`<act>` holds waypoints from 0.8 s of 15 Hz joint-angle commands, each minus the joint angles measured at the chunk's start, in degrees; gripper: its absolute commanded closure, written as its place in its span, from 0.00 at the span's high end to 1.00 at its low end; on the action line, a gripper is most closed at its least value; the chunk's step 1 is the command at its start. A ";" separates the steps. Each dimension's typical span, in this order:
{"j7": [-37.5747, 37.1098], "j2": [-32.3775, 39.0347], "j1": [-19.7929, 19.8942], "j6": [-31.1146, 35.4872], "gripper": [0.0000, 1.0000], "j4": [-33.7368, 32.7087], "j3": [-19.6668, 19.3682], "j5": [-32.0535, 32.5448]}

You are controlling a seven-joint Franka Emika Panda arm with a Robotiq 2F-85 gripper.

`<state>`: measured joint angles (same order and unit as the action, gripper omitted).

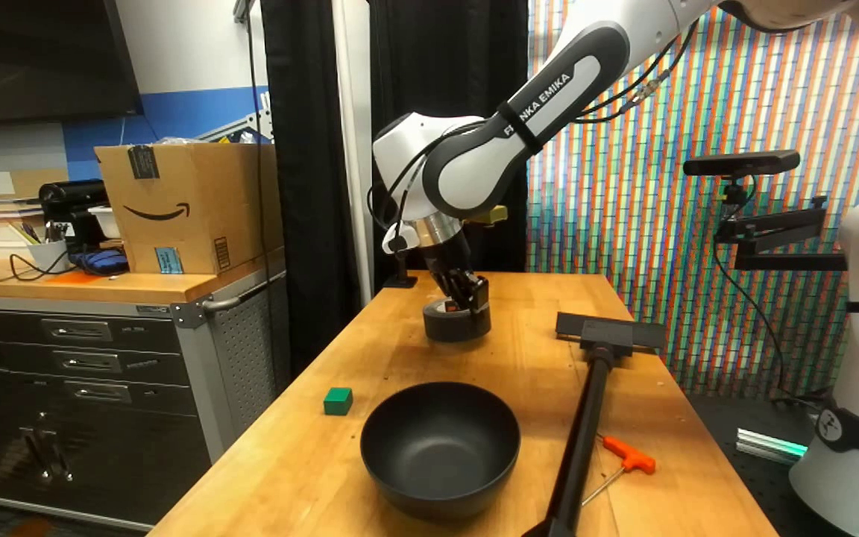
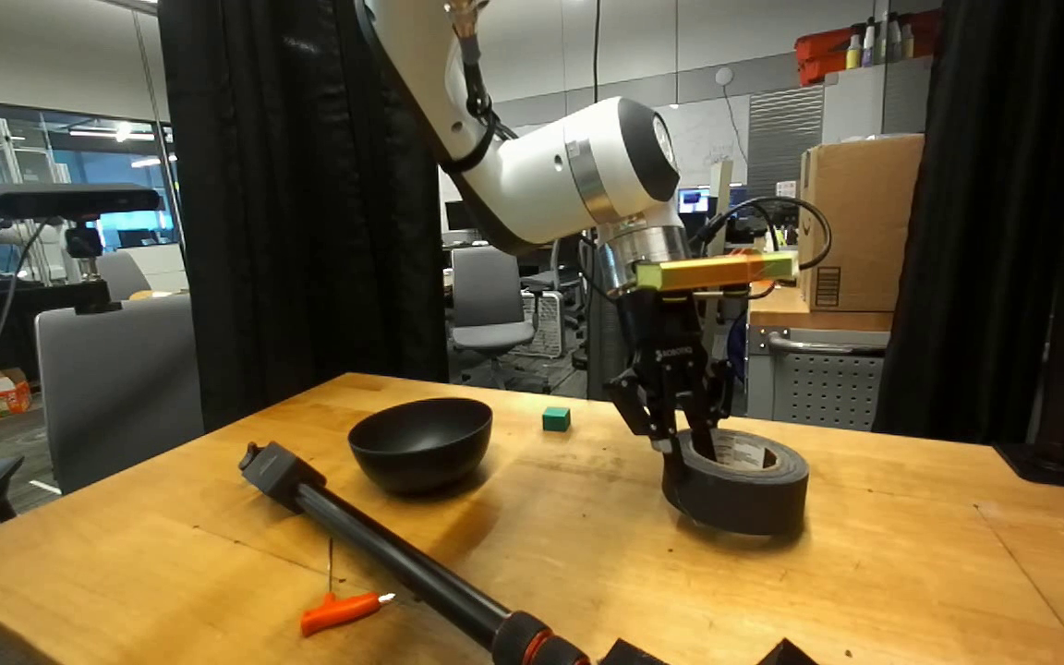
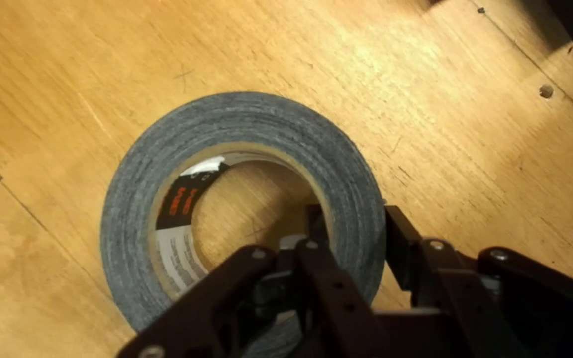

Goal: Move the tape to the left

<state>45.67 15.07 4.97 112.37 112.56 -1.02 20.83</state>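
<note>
The tape is a thick dark grey-black ring, seen in both exterior views (image 1: 446, 327) (image 2: 743, 497) at the end of the table away from the bowl. In the wrist view the tape (image 3: 130, 214) shows its grey layered top and a printed cardboard core. My gripper (image 2: 687, 454) points down at the tape and straddles one side of its wall. In the wrist view, the gripper (image 3: 353, 226) has one finger inside the hole and one against the outer side, closed on the wall. The tape looks slightly tilted, with a shadow under it, seemingly just off the table. The inner fingertip is partly hidden.
A black bowl (image 1: 441, 455) and a small green cube (image 1: 338, 401) sit on the wooden table (image 1: 265, 462). A long black bar with a flat head (image 1: 590, 418) lies along one side, with an orange-handled hex key (image 2: 343, 611) beside it. A black stand base (image 2: 1054, 467) stands near the tape's end.
</note>
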 commanded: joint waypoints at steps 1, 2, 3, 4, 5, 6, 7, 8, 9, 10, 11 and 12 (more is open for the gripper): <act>1.72 -0.39 -0.18 1.31 0.08 -0.67 -0.03 1.30; 1.91 -0.36 -0.06 1.04 0.08 -0.70 0.03 0.37; 2.34 -0.38 0.00 0.73 0.08 -0.66 0.09 0.01; 3.13 -0.35 0.09 0.79 0.08 -0.64 0.14 -0.10; 3.95 -0.22 0.18 0.38 0.08 -0.83 0.22 -0.54; 4.99 -0.10 0.28 -0.34 0.08 -1.03 0.32 -1.20; 6.40 -0.06 0.44 -1.06 0.08 -1.16 0.50 -2.40; 7.74 0.04 0.62 -1.53 0.08 -1.29 0.63 -3.74; 9.23 0.10 0.79 -1.95 0.08 -1.39 0.73 -5.30; 11.06 0.19 0.96 -2.84 0.08 -1.56 0.88 -7.09; 13.13 0.24 1.18 -3.24 0.08 -1.58 1.03 -8.96; 14.67 0.23 1.25 -3.27 0.08 -1.56 1.03 -10.21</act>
<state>55.06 15.42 5.14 111.48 112.63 -1.00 14.61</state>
